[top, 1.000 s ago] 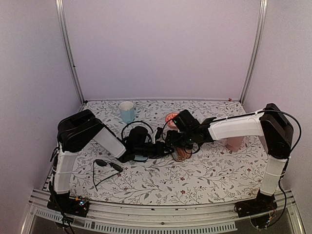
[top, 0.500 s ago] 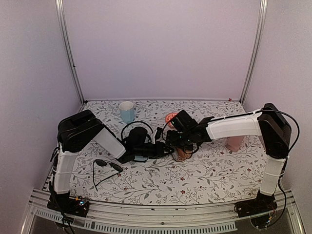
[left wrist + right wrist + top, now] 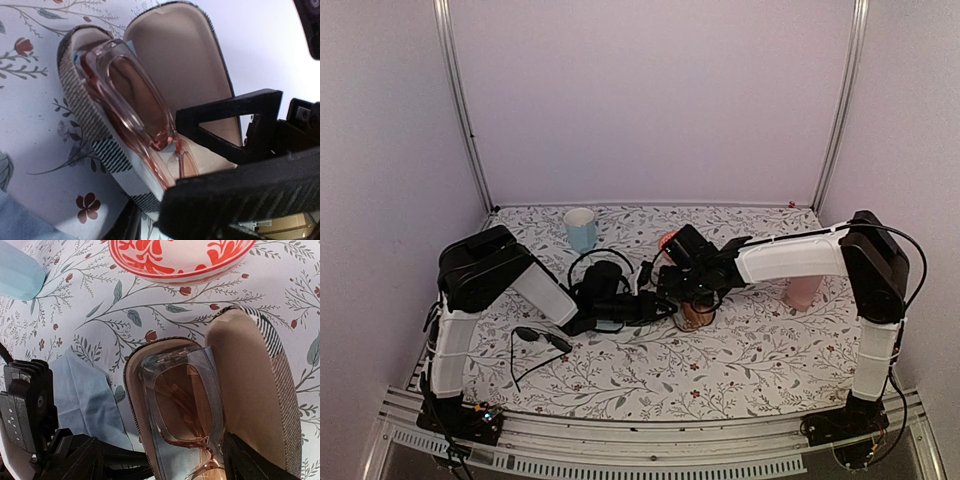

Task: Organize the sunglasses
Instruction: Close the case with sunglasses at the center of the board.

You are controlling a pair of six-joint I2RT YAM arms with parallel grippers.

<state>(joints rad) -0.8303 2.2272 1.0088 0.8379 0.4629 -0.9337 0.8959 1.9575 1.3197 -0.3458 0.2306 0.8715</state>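
Pink glasses (image 3: 135, 95) sit proud in the open case (image 3: 80, 95), left gripper (image 3: 175, 160) holding the case's end, right gripper (image 3: 162, 450) spread astride the case; letting go crooked could jam the lid (image 3: 185, 65).

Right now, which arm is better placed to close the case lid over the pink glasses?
Right. Its open gripper hangs empty by the lid, while the left gripper is holding the case the pink glasses lie in.
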